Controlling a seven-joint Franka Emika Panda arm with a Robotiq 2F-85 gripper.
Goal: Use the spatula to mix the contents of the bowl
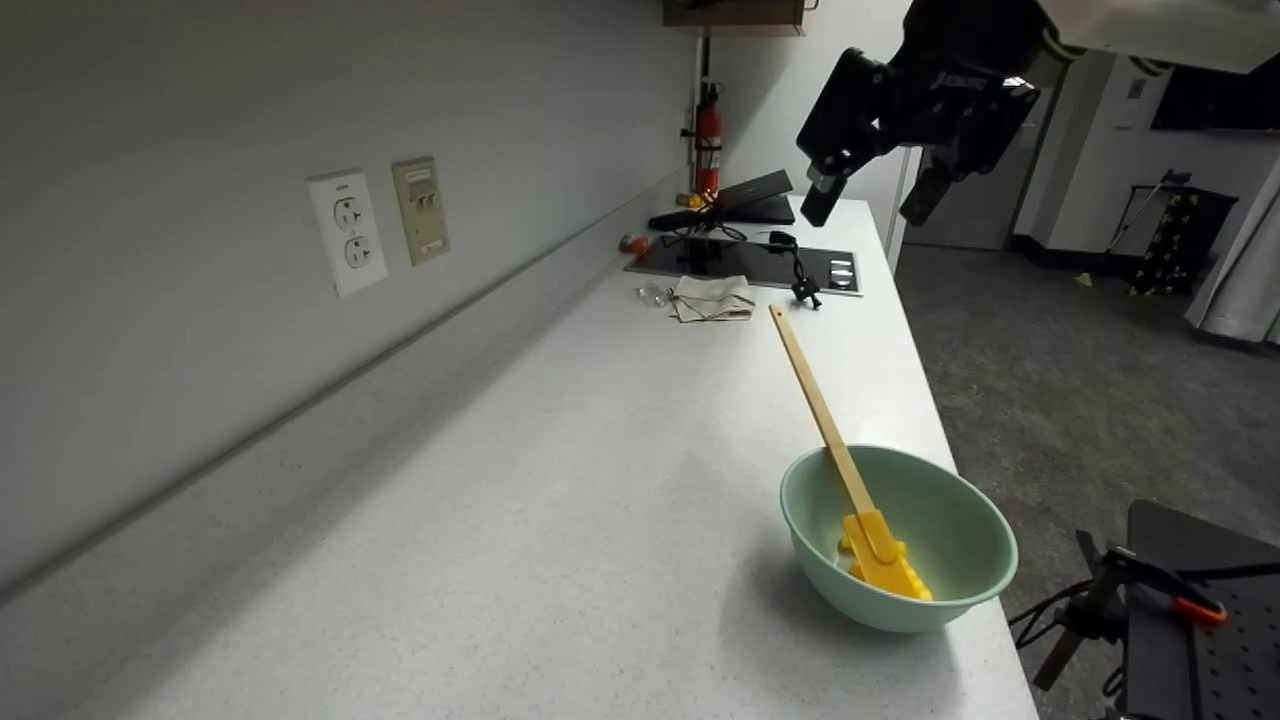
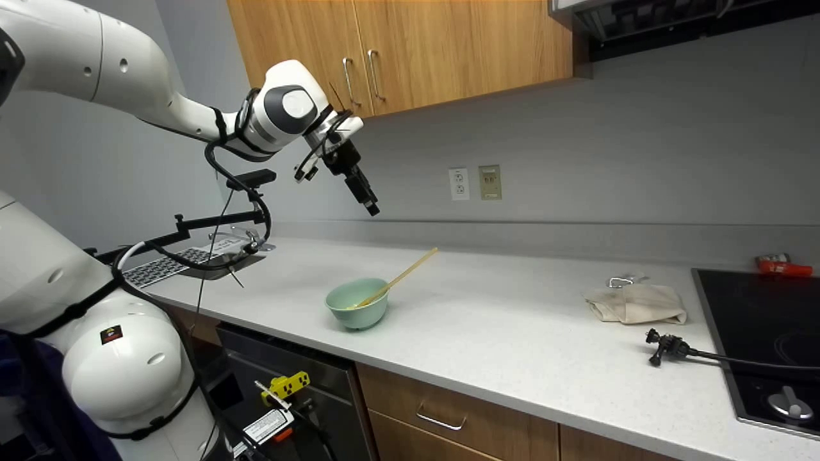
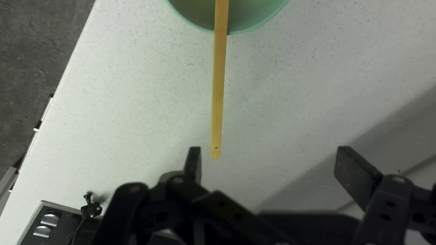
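One gripper (image 3: 270, 161), black, aloft, with jaws spread wide and no hold on anything; clear gap below them in both exterior views.

One counter (image 1: 560, 520), white, speckled, beneath the jaws. Front edge (image 3: 76, 49) well apart from them, on the left of the wrist view, with dark grey floor (image 3: 37, 58) past it. Broad run of white surface on the other side, as far as the wall (image 2: 544, 147). On that wall, across from the jaws, a white outlet (image 2: 459, 184) and a beige cover plate (image 2: 490, 182). One cabinet (image 2: 410, 51), wooden, higher than the jaws, on the wall side.

One cooktop (image 2: 756, 314), black, behind the jaws at the lower left of the wrist view, with a folded beige cloth (image 2: 637, 303) just beside it.

One bowl (image 1: 960, 530), pale green, upright on the counter, ahead of the jaws at the top of the wrist view; nearer the front edge than the wall.

Inside: one spatula (image 1: 840, 455), with orange-yellow head (image 1: 872, 540) down and pale wooden handle (image 3: 218, 95) leaning over the rim toward the jaws. Handle end apart from the jaws and lower; in the wrist view, within their span, nearest the left one.

Also inside: contents (image 1: 914, 578), yellow, lumpy, partly beneath the head; number of pieces hard to tell.
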